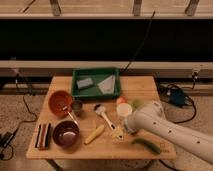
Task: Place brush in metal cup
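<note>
A wooden table [142, 89] stands on a speckled floor [22, 112], backed by a dark band [75, 42], possibly a window.

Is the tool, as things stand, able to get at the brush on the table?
Probably yes: the tool hangs beside the brush, at its handle end, with its jaws open, and nothing lies over the brush.
</note>
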Robot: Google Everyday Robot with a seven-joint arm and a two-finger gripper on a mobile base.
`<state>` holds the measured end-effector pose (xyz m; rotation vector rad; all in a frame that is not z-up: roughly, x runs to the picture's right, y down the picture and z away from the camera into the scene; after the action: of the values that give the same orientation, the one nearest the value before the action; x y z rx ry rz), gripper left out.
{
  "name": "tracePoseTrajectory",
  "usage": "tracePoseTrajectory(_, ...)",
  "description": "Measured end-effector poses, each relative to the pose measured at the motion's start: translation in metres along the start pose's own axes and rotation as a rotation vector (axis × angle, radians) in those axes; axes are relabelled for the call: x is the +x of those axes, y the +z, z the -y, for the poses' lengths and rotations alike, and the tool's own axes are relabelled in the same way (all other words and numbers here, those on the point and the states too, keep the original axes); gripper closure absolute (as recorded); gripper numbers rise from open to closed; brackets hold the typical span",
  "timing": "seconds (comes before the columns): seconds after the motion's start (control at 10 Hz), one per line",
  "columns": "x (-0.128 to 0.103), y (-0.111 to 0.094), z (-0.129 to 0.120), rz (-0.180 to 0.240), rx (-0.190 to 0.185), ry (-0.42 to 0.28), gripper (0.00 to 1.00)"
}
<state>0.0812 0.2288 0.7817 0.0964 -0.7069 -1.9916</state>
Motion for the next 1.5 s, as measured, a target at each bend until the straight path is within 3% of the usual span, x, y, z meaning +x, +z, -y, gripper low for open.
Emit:
tracePoseTrajectory(0.2, -0.001, 0.009, 0.005, 0.017, -0.002, -0.02, 0.2)
tracePoseTrajectory(0.9, 0.009, 0.052, 0.011, 0.037, -0.065, -0.105, 0.2)
tracePoseTrajectory(1.5, 0.011, 0.057, 0.013, 0.04, -0.072, -0.116, 0.2)
